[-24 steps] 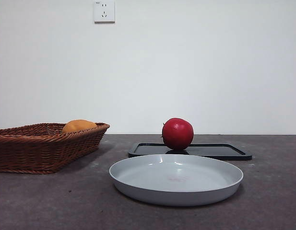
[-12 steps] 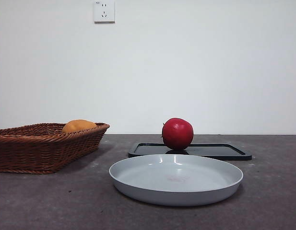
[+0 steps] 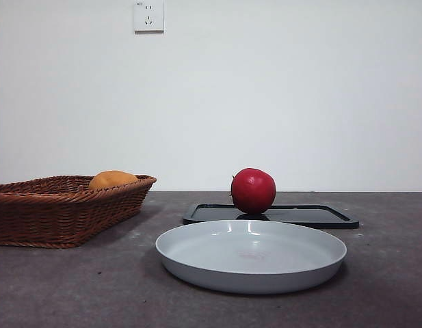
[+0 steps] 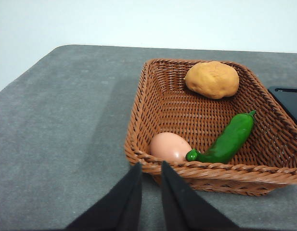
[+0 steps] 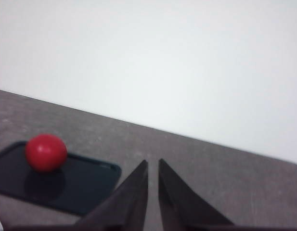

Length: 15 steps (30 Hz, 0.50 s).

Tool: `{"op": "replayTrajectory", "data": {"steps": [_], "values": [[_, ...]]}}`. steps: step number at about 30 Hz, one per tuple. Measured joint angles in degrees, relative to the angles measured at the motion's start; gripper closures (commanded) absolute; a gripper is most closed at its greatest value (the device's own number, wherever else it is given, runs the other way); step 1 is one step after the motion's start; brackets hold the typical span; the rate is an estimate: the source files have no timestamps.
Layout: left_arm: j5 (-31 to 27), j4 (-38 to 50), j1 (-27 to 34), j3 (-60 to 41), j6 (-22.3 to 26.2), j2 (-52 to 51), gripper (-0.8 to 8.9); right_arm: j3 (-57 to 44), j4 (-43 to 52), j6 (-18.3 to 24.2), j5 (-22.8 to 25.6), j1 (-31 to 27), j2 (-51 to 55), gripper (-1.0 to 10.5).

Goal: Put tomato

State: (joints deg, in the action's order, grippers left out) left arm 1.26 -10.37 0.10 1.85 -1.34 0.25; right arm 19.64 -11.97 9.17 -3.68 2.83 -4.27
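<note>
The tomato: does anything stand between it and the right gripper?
Nothing visible does. The tomato sits alone on the black tray, and only bare table lies between it and the right gripper.

1. Front view: camera set low, near table height, looking level across the table (image 3: 60, 287) toward a white wall with a socket (image 3: 148, 16) at upper left of centre. The grey plate (image 3: 251, 256) lies nearest, at lower centre; the black tray (image 3: 313, 216) lies behind it; the wicker basket (image 3: 53, 212) sits at the left edge.
2. Left wrist view: looks down at a slant, close on the basket (image 4: 153, 101), which fills the centre and right; the left gripper (image 4: 150, 168) rises at bottom centre.
3. Right wrist view: tilted, blurred, farther off; the right gripper (image 5: 153, 166) rises at bottom centre.
4. Shared: basket in front and left wrist views; tray (image 5: 90, 185) with tomato (image 5: 45, 152) in front and right wrist views.
</note>
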Motion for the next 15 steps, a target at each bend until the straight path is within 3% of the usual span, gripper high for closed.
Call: {"op": "replayTrajectory", "data": {"steps": [10, 15], "values": [[0.0, 0.0, 0.0, 0.0, 0.0, 0.0, 7.5, -15.6, 3.9, -0.7, 0.1, -1.5, 4.0, 9.2], [0.0, 0.0, 0.0, 0.0, 0.0, 0.0, 7.5, -18.7, 4.0, -1.8, 0.4, -1.5, 4.0, 9.2]]}}
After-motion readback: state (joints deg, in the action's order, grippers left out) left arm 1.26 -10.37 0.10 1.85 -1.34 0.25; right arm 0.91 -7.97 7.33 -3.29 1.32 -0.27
